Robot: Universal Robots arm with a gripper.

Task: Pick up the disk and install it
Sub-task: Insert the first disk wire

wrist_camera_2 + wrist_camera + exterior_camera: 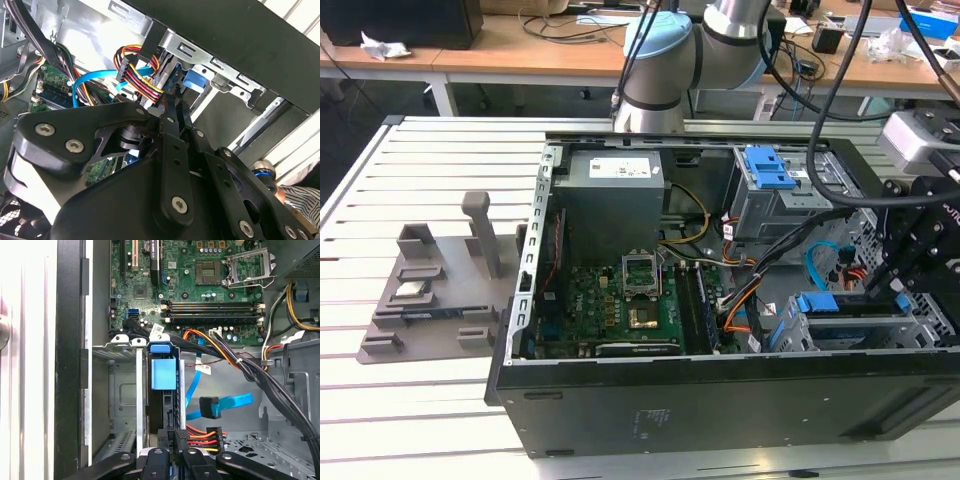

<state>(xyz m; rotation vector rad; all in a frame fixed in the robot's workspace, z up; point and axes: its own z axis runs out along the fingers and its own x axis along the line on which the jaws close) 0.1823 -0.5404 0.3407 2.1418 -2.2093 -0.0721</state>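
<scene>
Your fingers (172, 452) were drawn narrow over the rear edge of the disk (162, 390), where the red-orange-yellow power cable (202, 434) runs in; in the second wrist view the two slim fingers (176, 107) stood nearly together, tips just at the disk's edge, but you could not tell from any view whether they pinched it or merely pressed against it. The disk stood on edge in the grey metal drive cage (117, 390), its blue carrier handle (161, 371) facing the motherboard (200, 285). Judged from that, it sat in its slot, mostly or fully in.

To finish this step well, push straight along the slot rails, keep the disk square to the cage wall, and mind the blue data cable (220, 405) and the black cable bundle (260, 375) lying just beside it; either could snag.

In the exterior view your gripper (910, 265) hung low inside the open computer case (720, 400) at the exterior view's right, over the drive cage (850, 325), the wrist turned downward. The arm's grey-and-blue joint (660, 60) stood behind the case. The case rested on the white slatted desk (430, 170).
</scene>
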